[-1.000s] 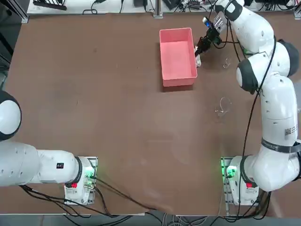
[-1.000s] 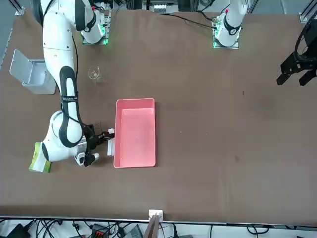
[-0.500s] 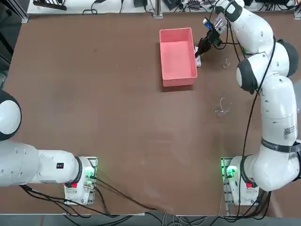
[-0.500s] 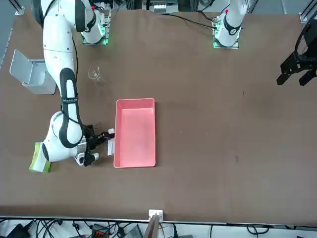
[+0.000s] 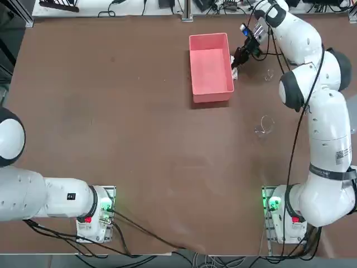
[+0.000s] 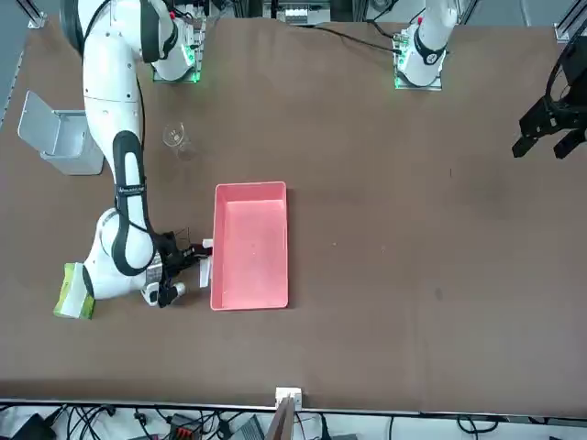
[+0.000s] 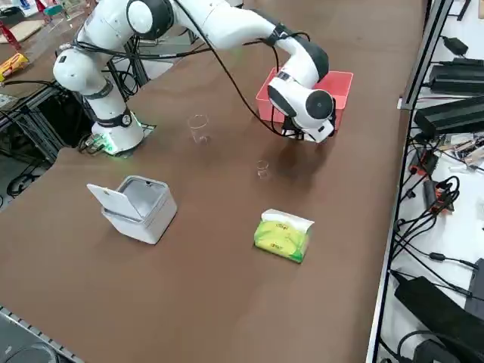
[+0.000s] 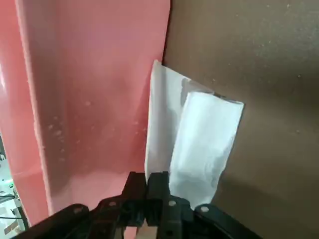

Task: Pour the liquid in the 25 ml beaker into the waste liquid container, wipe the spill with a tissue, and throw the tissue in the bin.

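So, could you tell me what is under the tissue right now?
The tissue, pinched in the shut right gripper, lies on the brown table against the pink tray's outer wall. Any spill beneath is covered by the sheet.

Right claw (image 8: 147, 180) pinched shut on the white tissue (image 8: 192, 137). Tissue lies on the brown desk (image 8: 259, 59), one edge against the pink waste liquid container's (image 8: 89, 89) outer wall.

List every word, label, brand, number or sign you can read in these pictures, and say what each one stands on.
None can be read.
White label on the right arm's white link: dark print, too small.
Green tissue pack: markings blurred.
Black sticker on the parked left arm: too small.
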